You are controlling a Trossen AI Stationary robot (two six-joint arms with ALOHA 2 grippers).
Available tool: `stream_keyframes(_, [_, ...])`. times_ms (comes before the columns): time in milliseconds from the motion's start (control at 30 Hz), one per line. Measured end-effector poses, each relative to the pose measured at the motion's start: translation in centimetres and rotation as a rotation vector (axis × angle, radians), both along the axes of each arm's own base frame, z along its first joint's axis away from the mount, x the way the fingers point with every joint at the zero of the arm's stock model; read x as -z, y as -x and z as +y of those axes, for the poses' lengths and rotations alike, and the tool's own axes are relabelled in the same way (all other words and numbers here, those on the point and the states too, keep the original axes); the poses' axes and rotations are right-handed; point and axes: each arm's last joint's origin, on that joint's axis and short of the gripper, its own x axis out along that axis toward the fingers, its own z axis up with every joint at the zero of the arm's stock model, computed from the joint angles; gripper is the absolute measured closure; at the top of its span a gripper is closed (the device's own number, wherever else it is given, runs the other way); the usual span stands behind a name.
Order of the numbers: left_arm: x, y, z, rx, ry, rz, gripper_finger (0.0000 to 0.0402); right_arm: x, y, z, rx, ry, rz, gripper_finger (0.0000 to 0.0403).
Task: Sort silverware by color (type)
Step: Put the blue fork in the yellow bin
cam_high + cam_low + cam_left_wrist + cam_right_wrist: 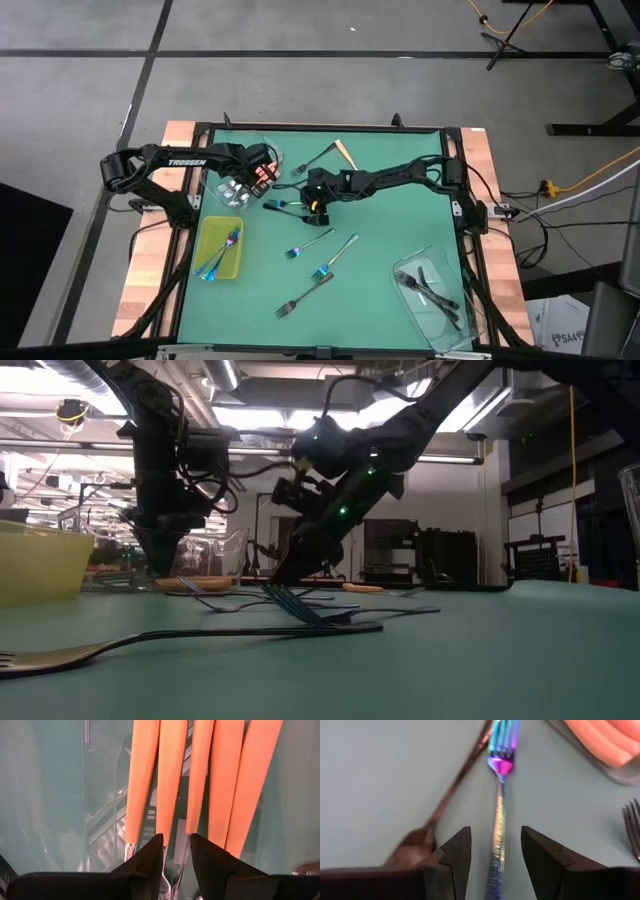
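Several orange-handled forks (170, 770) lie side by side in a clear tub (262, 152) at the far left. My left gripper (176, 840) points down into that tub, its fingers a narrow gap apart over the forks' silver necks. An iridescent fork (498, 795) lies flat on the green mat near the middle (280, 205). My right gripper (495, 832) is open and low over it, slanting down from the table's right, one finger on each side of the handle without touching it. A dark fork (440, 810) lies beside it, its head close to one finger. My left gripper's fingertips (150, 855) stand down among the silver necks of the orange-handled forks in the tub. I cannot tell whether they touch one.
A yellow-green tray (200, 235) at the near left holds iridescent forks. A clear tub (405, 262) at the near right holds dark forks. Loose forks lie on the mat (310, 243), (335, 258), (305, 295). One orange-handled fork (335, 152) lies near the far edge.
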Motion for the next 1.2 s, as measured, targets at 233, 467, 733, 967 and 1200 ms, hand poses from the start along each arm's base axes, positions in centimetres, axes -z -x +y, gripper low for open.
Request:
stream_keyframes(233, [0.0, 0.0, 0.0, -0.002, 0.000, -0.001, 0.0308, 0.7, -0.1, 0.0, -0.014, -0.015, 0.010, 0.0242])
stream_keyframes(467, [0.0, 0.0, 0.0, -0.003, 0.000, -0.001, 0.0308, 1.4, -0.2, 0.1, -0.032, -0.042, 0.010, 0.0252])
stream_keyframes(733, [0.0, 0.0, 0.0, -0.002, -0.001, -0.002, 0.0308, 1.8, -0.2, 0.1, -0.024, -0.060, 0.021, 0.0332])
stream_keyframes(967, [0.0, 0.1, 0.0, -0.001, 0.005, 0.009, 0.0308, 1.8, -0.2, 0.1, -0.013, -0.050, 0.024, 0.0385])
stream_keyframes(1200, [-0.9, 0.3, -0.2, 0.000, -0.014, -0.027, 0.0308, 1.9, -0.2, 0.1, -0.010, -0.046, 0.029, 0.0397])
